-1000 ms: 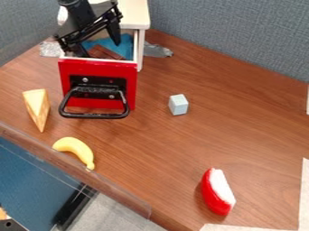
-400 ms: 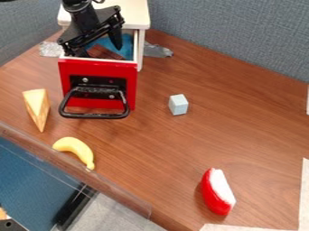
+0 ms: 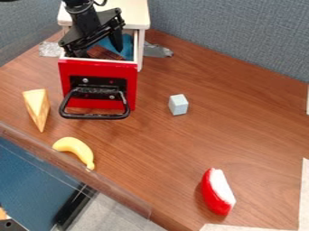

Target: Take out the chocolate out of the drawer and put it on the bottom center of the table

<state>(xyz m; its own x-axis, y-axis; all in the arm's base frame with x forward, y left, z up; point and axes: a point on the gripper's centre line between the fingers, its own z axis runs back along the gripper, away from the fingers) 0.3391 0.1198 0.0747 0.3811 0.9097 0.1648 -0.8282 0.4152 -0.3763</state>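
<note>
the brown wooden tabletop [image 3: 151, 135] is running out from under a small white cabinet [image 3: 134, 11], its long grain showing in darker and lighter streaks. behind it a blue-grey fabric partition [image 3: 229, 40] is standing along the far side, and a clear, brownish-looking strip [image 3: 120, 192] is edging the near side. past that strip, a blue panel [image 3: 27, 173] and a pale grey floor [image 3: 129, 216] are showing. white sheets are lying at the right edge [image 3: 304, 194] and the bottom edge [image 3: 241, 227] of the view.

the cabinet's drawer, with its glossy red front [image 3: 96, 67] and thick black loop handle [image 3: 93, 115], is standing open. the black two-finger tool [image 3: 100, 52] is hanging over it at a slant, its fingers spreading wide apart, one on each side of the chocolate, a flat brown bar [image 3: 106, 54]. the chocolate is lying inside the drawer, beside a blue lining or cloth [image 3: 127, 45]; whether either finger is touching it, i cannot tell.

crumpled silvery material is lying to the left [image 3: 49, 49] and right [image 3: 158, 51] of the drawer. a pale yellow, tapering wedge [image 3: 37, 108] is resting left of the red front, and a yellow toy banana [image 3: 75, 148] is curving near the clear strip. a small pale grey-blue block [image 3: 178, 104] is sitting right of the drawer, and a red-and-white curved toy wedge [image 3: 218, 191] is lying toward the bottom right.
</note>
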